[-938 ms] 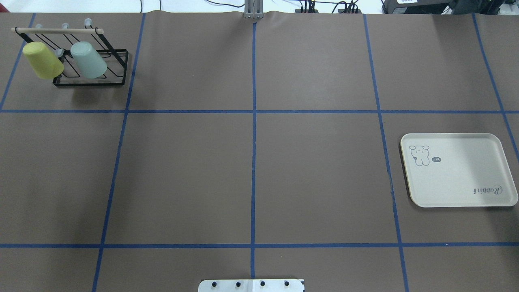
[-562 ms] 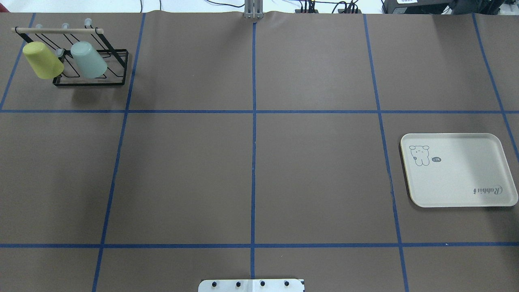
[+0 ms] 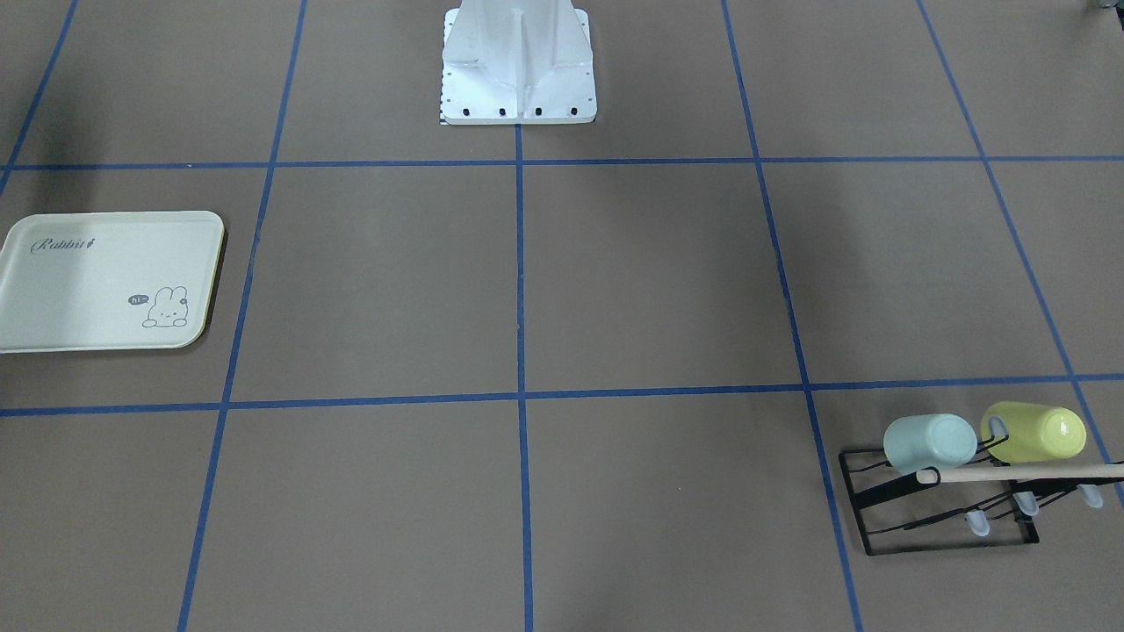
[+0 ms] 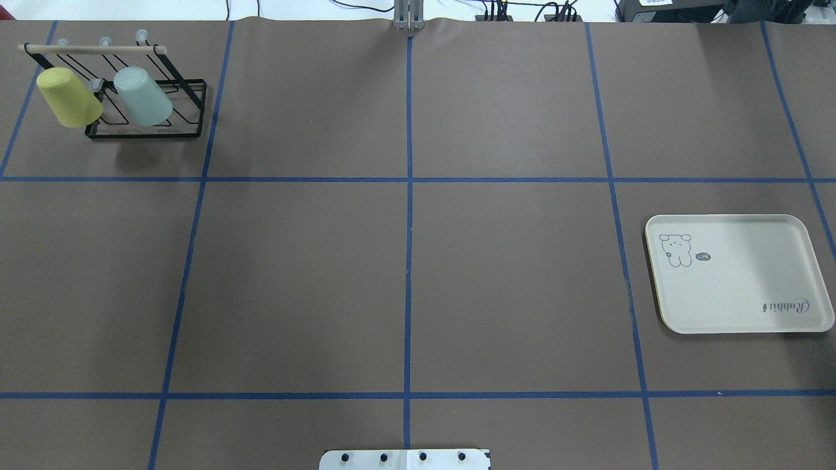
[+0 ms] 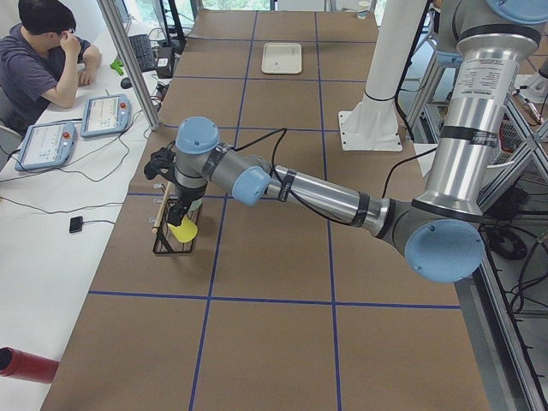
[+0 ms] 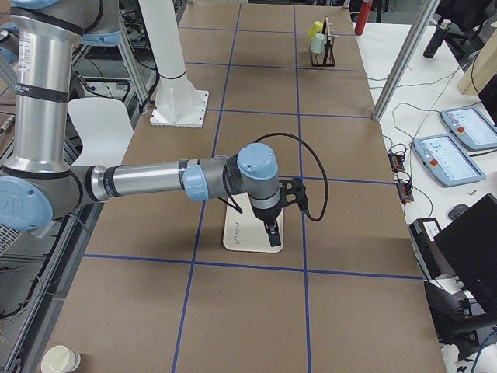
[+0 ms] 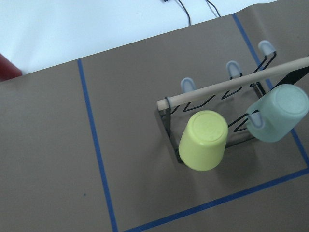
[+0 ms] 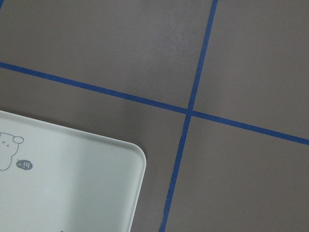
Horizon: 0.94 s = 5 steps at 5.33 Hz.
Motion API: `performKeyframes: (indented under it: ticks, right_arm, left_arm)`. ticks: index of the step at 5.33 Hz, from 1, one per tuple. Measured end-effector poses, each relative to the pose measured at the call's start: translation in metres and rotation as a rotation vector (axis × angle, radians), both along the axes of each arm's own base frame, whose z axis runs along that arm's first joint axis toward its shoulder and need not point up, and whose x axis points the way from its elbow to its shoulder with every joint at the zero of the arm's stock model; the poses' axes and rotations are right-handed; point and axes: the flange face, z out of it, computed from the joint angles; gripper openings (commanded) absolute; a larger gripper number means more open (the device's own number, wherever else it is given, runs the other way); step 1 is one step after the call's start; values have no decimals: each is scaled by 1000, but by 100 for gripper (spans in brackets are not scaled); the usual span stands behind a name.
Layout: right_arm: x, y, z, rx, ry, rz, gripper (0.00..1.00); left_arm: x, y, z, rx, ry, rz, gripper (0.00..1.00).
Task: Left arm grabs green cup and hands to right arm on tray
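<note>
The left gripper point(image 5: 178, 208) hangs over the rack point(image 4: 91, 48), with the yellow-green cup point(image 7: 279, 114) below it. The right gripper point(image 6: 272, 235) hovers above the tray point(image 4: 738, 290). How far either is open, I cannot tell.

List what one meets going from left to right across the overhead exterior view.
yellow-green plastic cup → pale mint-green plastic cup → white metal base plate → cream rectangular plastic tray. The black wire rack spans both cups, so it is left out.

Pale green cup point(image 4: 142, 96), cream tray point(image 4: 738, 294)
</note>
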Motion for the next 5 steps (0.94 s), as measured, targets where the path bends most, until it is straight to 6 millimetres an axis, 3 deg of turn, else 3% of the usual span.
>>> performKeyframes:
  ticks: [2,3,5]
  right_arm:
    - [-1,0,1,-1,1,-3,100]
    - [-1,0,1,-1,0,-5,100]
    - [-4,-1,1,-2,0,-8,100]
  left_arm:
    - [84,-43,-51,-55,18,-20,100]
    - [121,-61,-66,-68,-21,-66,100]
    - [178,-72,-59,-85,-94,-78,100]
